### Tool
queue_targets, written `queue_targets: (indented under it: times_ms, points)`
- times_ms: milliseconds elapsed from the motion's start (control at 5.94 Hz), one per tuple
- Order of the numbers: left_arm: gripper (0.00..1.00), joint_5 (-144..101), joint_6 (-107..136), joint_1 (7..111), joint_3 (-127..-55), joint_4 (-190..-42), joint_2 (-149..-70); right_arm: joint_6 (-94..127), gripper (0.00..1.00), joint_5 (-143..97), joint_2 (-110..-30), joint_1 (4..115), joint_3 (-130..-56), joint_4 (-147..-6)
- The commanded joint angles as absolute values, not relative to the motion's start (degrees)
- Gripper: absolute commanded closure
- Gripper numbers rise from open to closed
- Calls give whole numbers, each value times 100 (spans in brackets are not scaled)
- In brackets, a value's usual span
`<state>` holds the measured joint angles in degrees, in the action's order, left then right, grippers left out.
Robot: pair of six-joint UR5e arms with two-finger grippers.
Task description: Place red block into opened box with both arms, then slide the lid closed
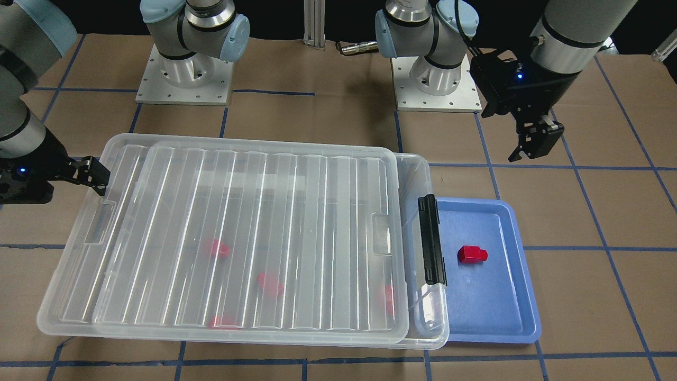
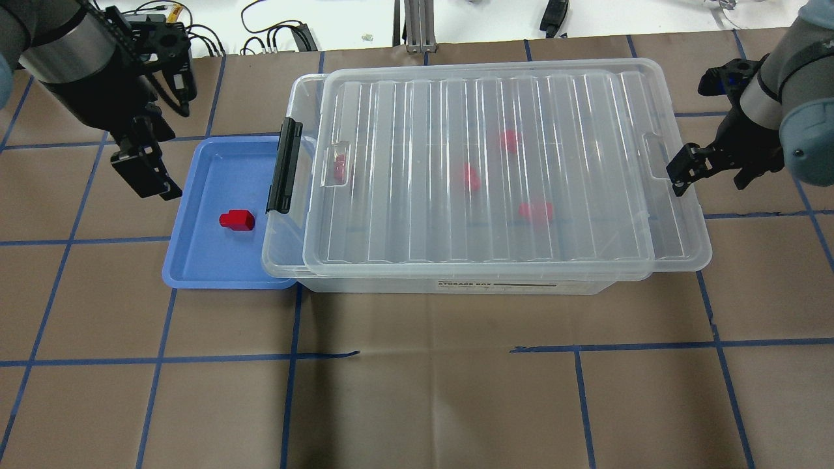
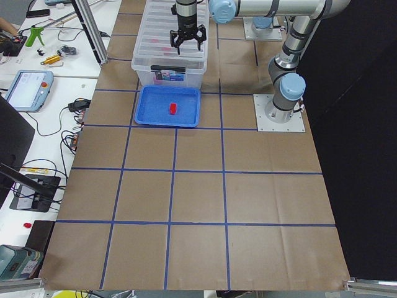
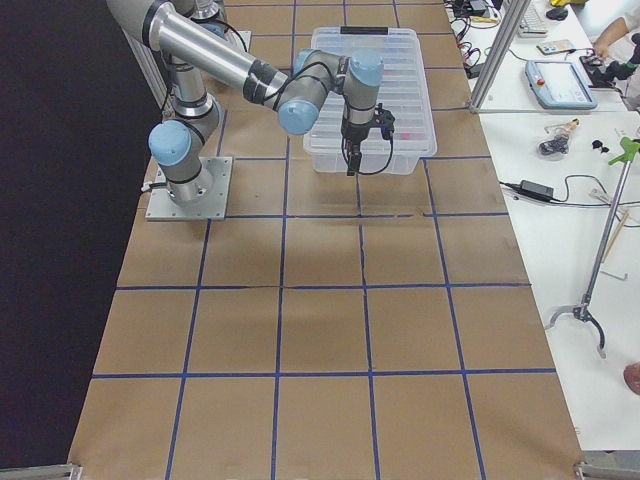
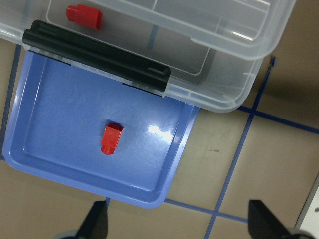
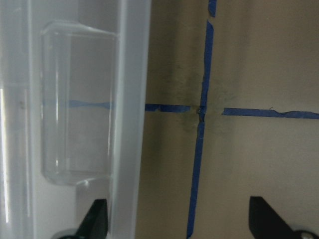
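red block in blue tray | box holds four more | lid partly on

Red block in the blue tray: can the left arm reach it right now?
Probably yes. The red block lies uncovered in the open blue tray, clear of the box rim, and the left gripper hangs open just off the tray's outer edge.

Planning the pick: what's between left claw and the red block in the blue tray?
Overhead view: only the blue tray's rim and bare floor separate left claw and red block.
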<state>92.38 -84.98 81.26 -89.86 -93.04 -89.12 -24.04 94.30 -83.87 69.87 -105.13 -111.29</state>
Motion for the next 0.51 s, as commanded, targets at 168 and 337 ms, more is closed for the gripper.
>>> queue_targets:
  times_ms: [168, 337]
  points:
    - [1, 9237, -9211, 7761, -9035, -9220, -9008, -3276, 0, 9536, -8332, 6190, -10494, -11215]
    - [1, 9229, -9211, 7761, -9053, -8933, -9070, -3400, 0, 9545, -8332, 6057, -10468, -11215]
